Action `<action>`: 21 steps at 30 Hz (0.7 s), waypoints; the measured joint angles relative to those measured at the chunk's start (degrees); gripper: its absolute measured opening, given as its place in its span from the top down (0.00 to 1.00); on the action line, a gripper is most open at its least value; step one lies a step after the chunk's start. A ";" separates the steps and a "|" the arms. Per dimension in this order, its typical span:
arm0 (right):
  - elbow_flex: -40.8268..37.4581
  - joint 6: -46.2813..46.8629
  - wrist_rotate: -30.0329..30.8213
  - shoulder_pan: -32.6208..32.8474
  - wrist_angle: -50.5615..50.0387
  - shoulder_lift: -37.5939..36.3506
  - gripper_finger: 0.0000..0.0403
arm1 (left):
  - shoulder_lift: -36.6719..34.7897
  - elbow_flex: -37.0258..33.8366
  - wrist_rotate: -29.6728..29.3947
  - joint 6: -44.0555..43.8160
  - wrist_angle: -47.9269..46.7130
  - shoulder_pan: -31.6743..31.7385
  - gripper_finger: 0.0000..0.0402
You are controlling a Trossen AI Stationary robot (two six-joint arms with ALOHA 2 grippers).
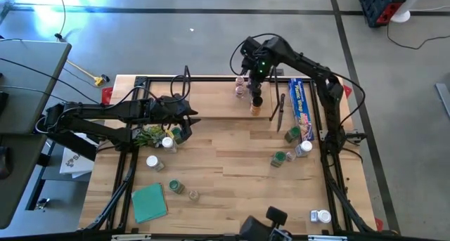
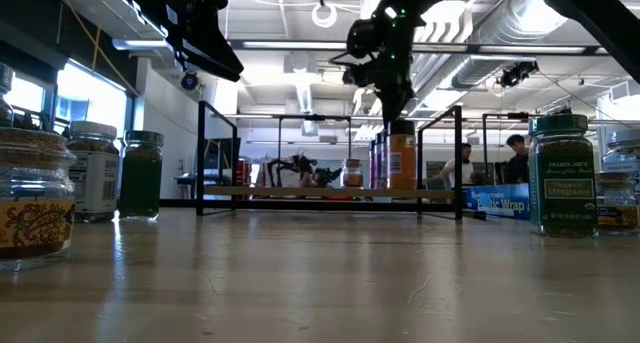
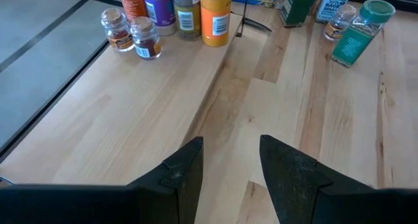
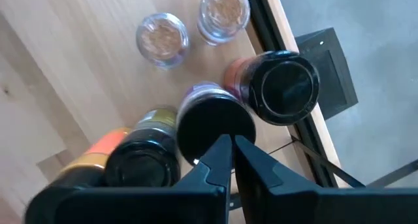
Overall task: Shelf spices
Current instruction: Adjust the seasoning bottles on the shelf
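The shelf (image 1: 211, 100) stands along the table's far edge, its wooden board (image 3: 130, 100) mostly bare. Several spice jars (image 3: 187, 12) stand upright in a cluster at its right end, four of them with black lids (image 4: 281, 87). My right gripper (image 4: 233, 142) is shut and points down right over that cluster, above one of the middle black lids (image 4: 209, 123). My left gripper (image 3: 232, 145) hangs open over the table's left part (image 1: 193, 116), slanting down toward the shelf, with nothing between its fingers. More spices (image 1: 280, 159) stand loose on the table. My right gripper's shut fingertips (image 4: 222, 152) stand over a middle jar's black lid (image 4: 196, 129), coming from above and pointing down. I cannot tell whether they touch the lid or hang just above it. The jar stands upright on the shelf board.
A long blue wrap box (image 1: 302, 104) lies right of the shelf. A flat teal square (image 1: 149, 201) lies near the front left. Loose jars stand at left (image 1: 152, 161), front (image 1: 176, 187) and right (image 1: 304, 148). People show in the room beyond the table (image 2: 515, 153).
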 joint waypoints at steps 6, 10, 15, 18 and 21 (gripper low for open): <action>-2.48 -0.11 0.03 -0.17 2.09 -0.22 0.97 | 0.00 0.00 0.00 -0.02 0.42 0.00 0.64; -2.69 0.16 -0.01 -0.19 3.44 -0.29 0.97 | 0.00 0.00 0.00 -0.39 0.41 0.00 0.64; -2.71 0.37 -0.10 -0.24 3.40 -0.28 0.97 | 0.00 0.00 0.00 -0.42 0.40 0.00 0.64; -2.81 0.37 -0.17 -0.24 3.36 -0.64 0.97 | 0.00 0.00 0.00 -0.44 0.40 0.00 0.64; -2.93 0.41 -0.17 -0.24 2.98 -1.85 0.97 | 0.00 0.00 0.00 -0.50 0.38 0.00 0.64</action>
